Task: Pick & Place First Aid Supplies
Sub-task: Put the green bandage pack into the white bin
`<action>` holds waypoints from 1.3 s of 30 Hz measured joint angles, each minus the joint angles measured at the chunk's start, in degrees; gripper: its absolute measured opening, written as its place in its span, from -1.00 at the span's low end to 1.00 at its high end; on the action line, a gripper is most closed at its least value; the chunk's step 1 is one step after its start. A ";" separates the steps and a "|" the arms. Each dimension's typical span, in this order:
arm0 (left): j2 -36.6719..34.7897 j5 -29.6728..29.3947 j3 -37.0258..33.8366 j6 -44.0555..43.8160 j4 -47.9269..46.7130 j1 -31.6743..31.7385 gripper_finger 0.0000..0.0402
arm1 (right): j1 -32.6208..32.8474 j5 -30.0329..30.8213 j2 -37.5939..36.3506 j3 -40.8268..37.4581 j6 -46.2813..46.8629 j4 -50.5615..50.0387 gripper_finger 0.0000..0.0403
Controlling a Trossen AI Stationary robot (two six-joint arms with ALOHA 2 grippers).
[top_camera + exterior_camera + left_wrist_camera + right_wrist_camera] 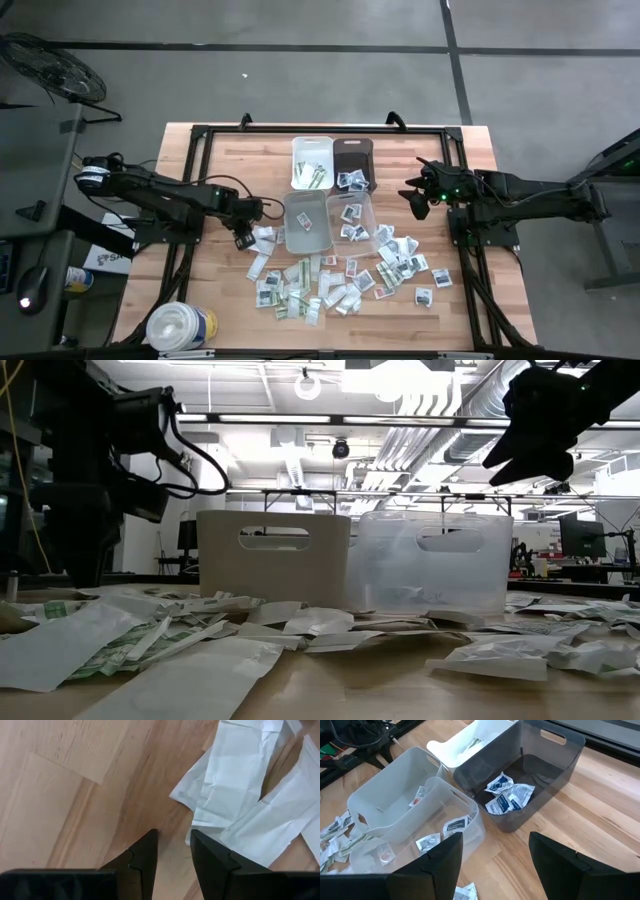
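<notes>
Dozens of packets [330,280] litter our table's [200,170] front edge. Our left gripper [173,851] hovers empty, fingers slightly apart, beside them. Our right gripper [495,855] gapes empty to the right of the bins [520,780].

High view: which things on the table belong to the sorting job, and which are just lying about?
Job:
- loose paper packets on the table
- four bins
- left gripper, low beside the packets, empty
- right gripper, waiting beside the bins, open

Lying about:
- white round tub, at the table's corner
</notes>
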 joint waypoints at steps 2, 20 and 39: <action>0.03 -0.08 0.00 0.18 -0.47 0.00 -0.42 | 0.00 0.08 0.00 0.00 -0.11 -0.10 0.10; -5.43 1.21 4.46 8.75 -7.24 -0.07 -0.42 | -0.01 1.05 0.00 0.00 -0.59 -2.48 0.10; -2.13 4.12 4.37 13.78 -7.36 -0.07 -0.42 | -0.02 0.90 -0.01 0.00 -0.40 -2.57 0.10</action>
